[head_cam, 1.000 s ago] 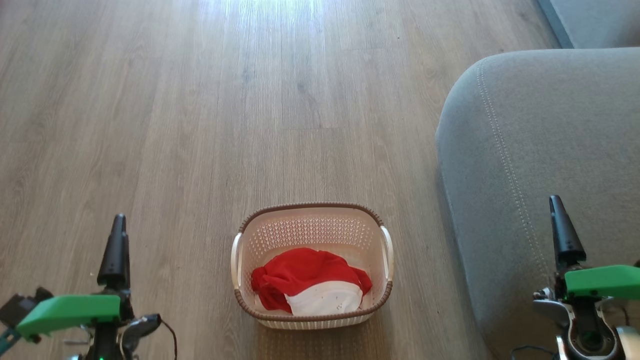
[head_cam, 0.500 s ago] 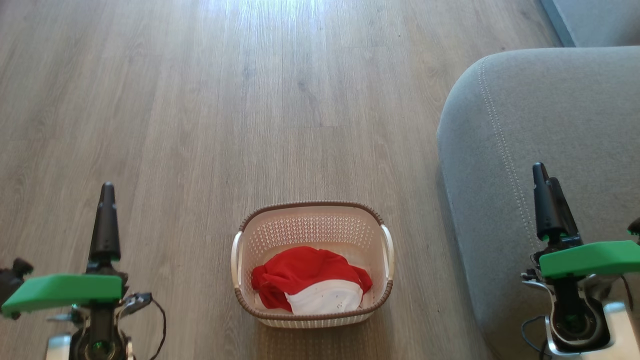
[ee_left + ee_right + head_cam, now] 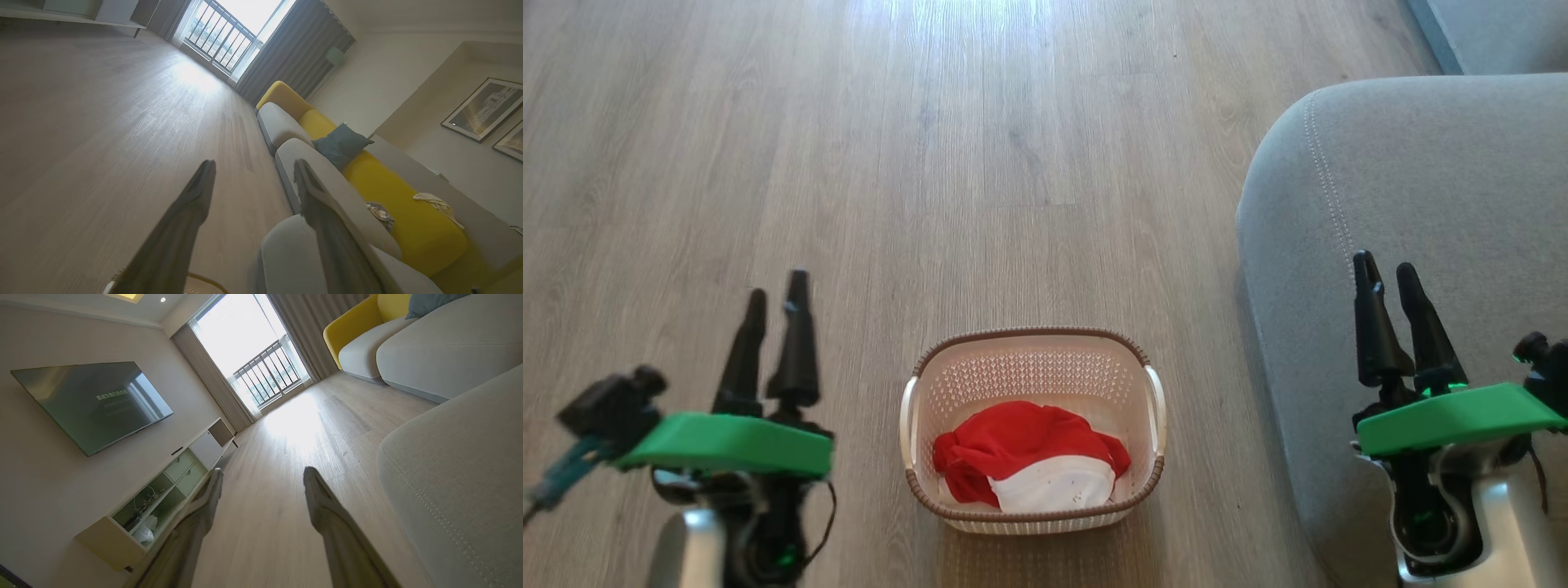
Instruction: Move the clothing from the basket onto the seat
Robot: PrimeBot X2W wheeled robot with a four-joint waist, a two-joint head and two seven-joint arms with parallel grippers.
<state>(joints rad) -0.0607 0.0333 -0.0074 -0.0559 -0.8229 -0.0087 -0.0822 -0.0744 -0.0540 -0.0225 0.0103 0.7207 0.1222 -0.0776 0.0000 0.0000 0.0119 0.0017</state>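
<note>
The cream basket [image 3: 1029, 367] with a brown braided rim stands on the wood floor at the lower middle of the head view. Red clothing [image 3: 1013, 445] with a white panel lies bunched inside it. The grey seat [image 3: 1421, 188] with pale stitching fills the right side; its rounded corner also appears in the right wrist view [image 3: 461, 473] and the left wrist view [image 3: 286, 253]. My left gripper [image 3: 778, 290] hovers open, left of the basket, above the floor. My right gripper [image 3: 1386, 273] is open over the seat's front edge. Both are empty.
Wood floor [image 3: 890, 163] stretches ahead and to the left. The left wrist view shows a yellow and grey sofa [image 3: 392, 196] with a blue cushion [image 3: 341, 143]. A wall television [image 3: 94, 402] and a low cabinet [image 3: 163, 486] appear in the right wrist view, with a balcony window [image 3: 261, 363] beyond.
Both grippers have risen further up the head view and turned so both fingers of each now show. The left one has shifted right toward the basket. Basket and clothing are unmoved.
</note>
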